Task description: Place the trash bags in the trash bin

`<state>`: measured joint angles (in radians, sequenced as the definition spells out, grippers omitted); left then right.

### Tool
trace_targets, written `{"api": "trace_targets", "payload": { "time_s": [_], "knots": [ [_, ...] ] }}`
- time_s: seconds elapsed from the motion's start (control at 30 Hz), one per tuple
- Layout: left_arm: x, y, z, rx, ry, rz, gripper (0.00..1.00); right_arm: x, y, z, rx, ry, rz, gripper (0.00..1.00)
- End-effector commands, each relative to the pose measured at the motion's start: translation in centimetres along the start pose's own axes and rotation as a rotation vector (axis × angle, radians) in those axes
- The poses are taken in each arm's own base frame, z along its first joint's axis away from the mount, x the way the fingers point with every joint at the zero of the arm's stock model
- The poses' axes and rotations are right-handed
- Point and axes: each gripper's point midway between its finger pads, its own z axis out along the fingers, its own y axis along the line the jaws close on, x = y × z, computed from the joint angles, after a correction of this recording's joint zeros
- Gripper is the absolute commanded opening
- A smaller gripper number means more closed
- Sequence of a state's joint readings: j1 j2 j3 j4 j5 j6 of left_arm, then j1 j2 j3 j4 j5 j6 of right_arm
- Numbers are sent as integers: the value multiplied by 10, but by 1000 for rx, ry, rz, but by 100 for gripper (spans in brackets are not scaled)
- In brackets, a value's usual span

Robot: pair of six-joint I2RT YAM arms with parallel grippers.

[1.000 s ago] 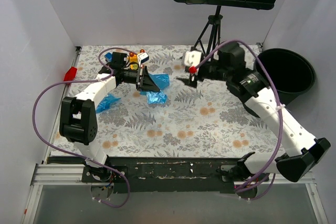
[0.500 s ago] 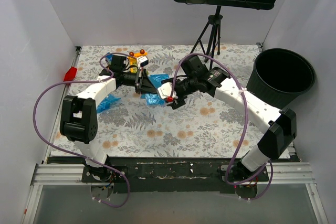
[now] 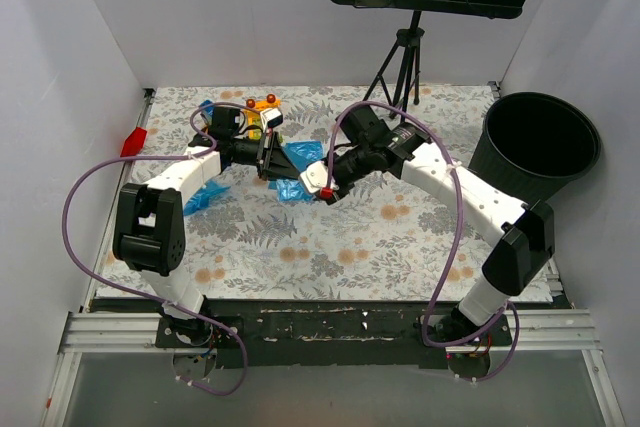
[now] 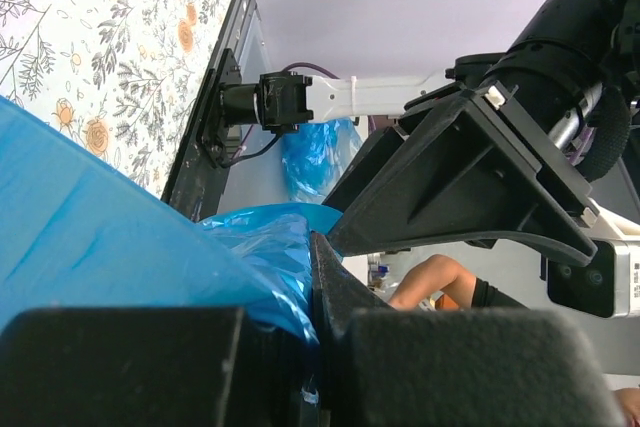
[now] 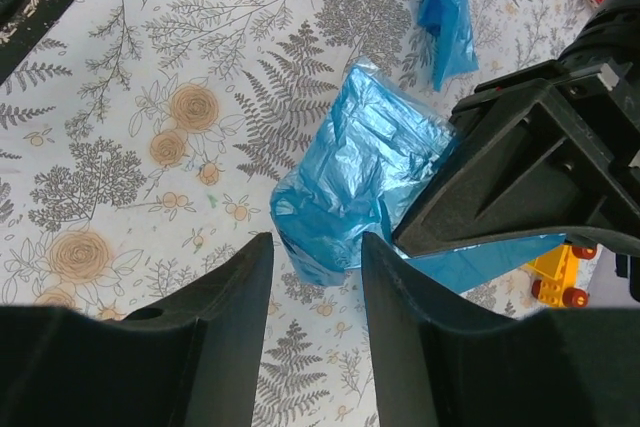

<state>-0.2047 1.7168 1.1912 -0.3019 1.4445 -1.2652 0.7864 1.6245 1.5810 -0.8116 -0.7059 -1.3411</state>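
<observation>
Right end effector [image 5: 318,252] apart, trash bag [image 5: 350,177] just ahead; left end effector [image 3: 271,156] clamps it.

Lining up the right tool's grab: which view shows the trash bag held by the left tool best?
Right wrist: the trash bag shows crumpled and nearly whole. Top external shows it small, partly covered; left wrist, a broad stretch of it close up.

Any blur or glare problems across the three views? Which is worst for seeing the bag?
Top external: even light, sharp, no glare. Right wrist: trash bag sharp, small glints on its creases; right fingers dark and soft. Left wrist: worst; left fingers and the bag fill the lower frame close up, both blurred.
</observation>
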Motion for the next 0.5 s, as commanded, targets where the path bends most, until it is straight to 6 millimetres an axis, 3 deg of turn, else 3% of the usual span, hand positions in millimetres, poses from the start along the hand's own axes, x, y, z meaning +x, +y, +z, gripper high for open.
{"api": "trace_targets", "payload": {
  "time_s": [0.0, 0.13, 0.2, 0.27, 0.4, 0.47],
  "knots": [
    [6, -22, -4, 36, 13, 61, 0, -14, -1, 1, -22, -41, -27, 42],
    [6, -23, -4, 39, 13, 61, 0, -8, -4, 0, -28, -3, 4, 3],
    [1, -23, -5, 25, -4, 70, 3, -2, -9, -6, 6, 36, 45, 1],
    [-16, -19, -12, -68, -82, 157, 31, -2, -21, -21, 75, 36, 114, 1],
    [-43, -15, -49, -313, -177, 435, 49, -9, -33, -52, 138, 33, 263, 1],
    [-53, -25, -70, -412, -208, 621, 58, -14, -40, -61, 163, 36, 340, 1]
  ]
}}
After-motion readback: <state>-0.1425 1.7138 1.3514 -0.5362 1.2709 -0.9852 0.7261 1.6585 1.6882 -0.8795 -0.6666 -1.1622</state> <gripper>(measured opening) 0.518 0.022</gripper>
